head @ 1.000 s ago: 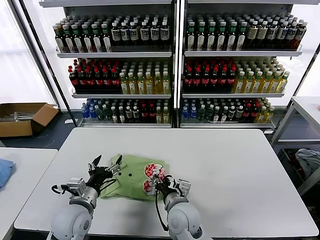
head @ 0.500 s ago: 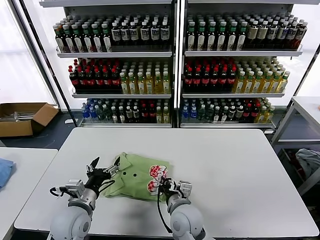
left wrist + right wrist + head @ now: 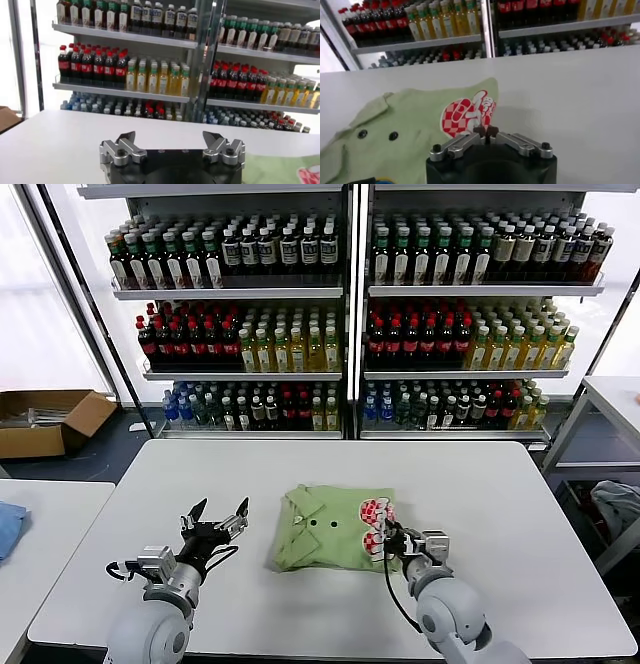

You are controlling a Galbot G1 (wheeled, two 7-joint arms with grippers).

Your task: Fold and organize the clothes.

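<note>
The clothes are one light green polo shirt (image 3: 325,529) (image 3: 415,125), folded into a compact block near the middle of the white table (image 3: 480,484). Its collar and buttons face left and its red-and-white print (image 3: 375,524) lies at its right end. My right gripper (image 3: 386,540) (image 3: 486,131) is at that right edge, at the print's right side, its jaws pinched together on the fabric. My left gripper (image 3: 215,519) (image 3: 172,137) hovers over bare table to the left of the shirt, open wide and holding nothing.
Shelves of bottles (image 3: 340,314) stand behind the table. A cardboard box (image 3: 45,419) sits on the floor at far left. A side table at left carries a blue cloth (image 3: 8,524). Another table (image 3: 610,399) stands at right.
My right gripper closed on the shirt's printed edge and dragged the folded shirt to the right, toward the table's middle. The left gripper stayed open and is now apart from the shirt.
</note>
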